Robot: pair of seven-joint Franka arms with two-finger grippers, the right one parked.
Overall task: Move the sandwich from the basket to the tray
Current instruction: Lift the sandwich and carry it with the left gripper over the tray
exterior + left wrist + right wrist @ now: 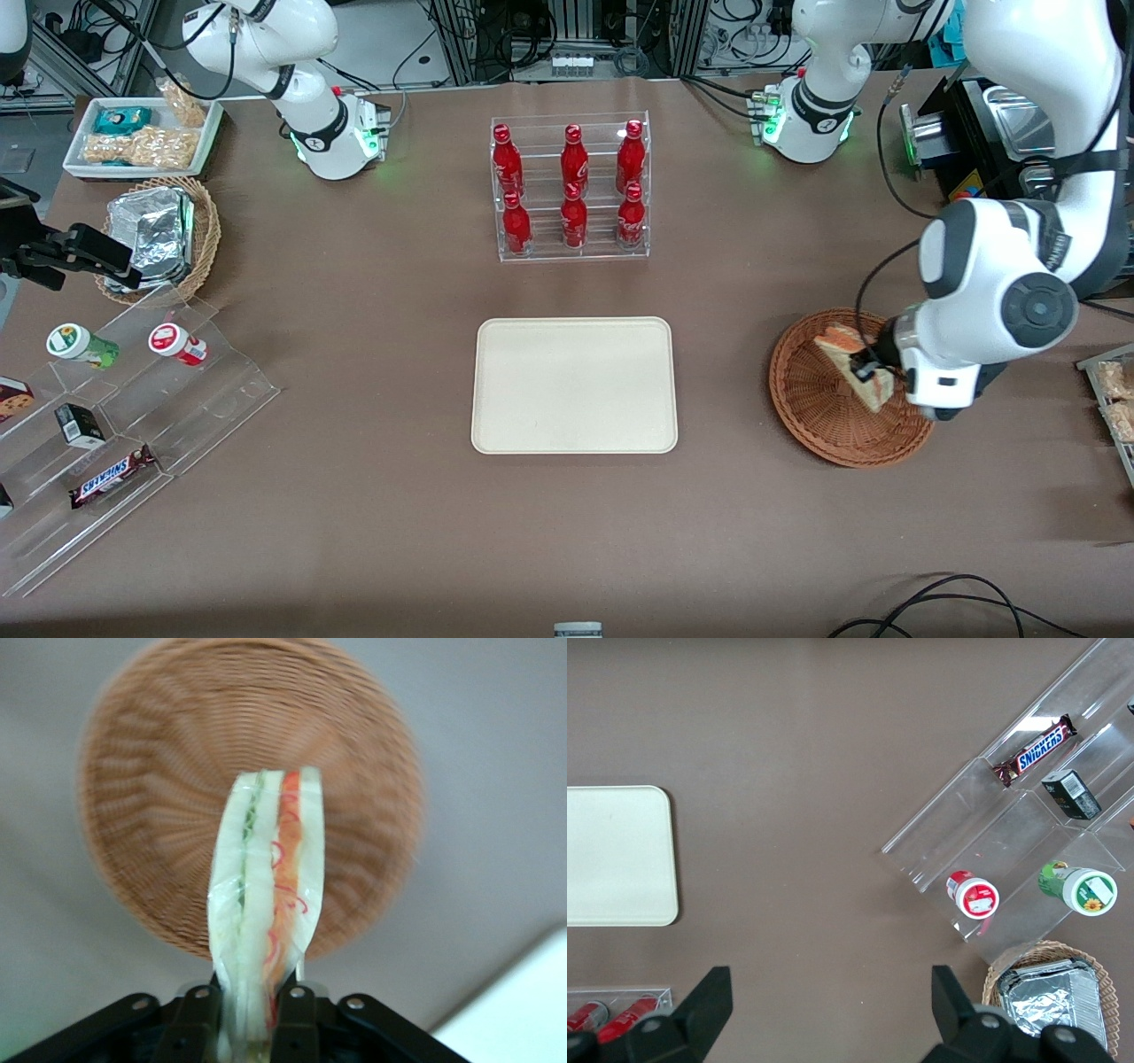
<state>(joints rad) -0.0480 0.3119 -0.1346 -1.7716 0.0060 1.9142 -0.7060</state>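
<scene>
Brown table (354, 354) (cabled lab), end effector (870, 370) gripping sandwich (864, 377) above basket (819, 416)

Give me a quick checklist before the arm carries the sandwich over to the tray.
1. Grip: gripper shut on the sandwich: ok.
2. Lift: sandwich hangs above the basket, apart from the weave: ok.
3. Wrapper: clear film around the sandwich looks intact: ok.
4. Target: tray is bare: ok.
5. Path: open table between basket and tray: ok.
6. Grip firmness against slipping: cannot tell.
</scene>
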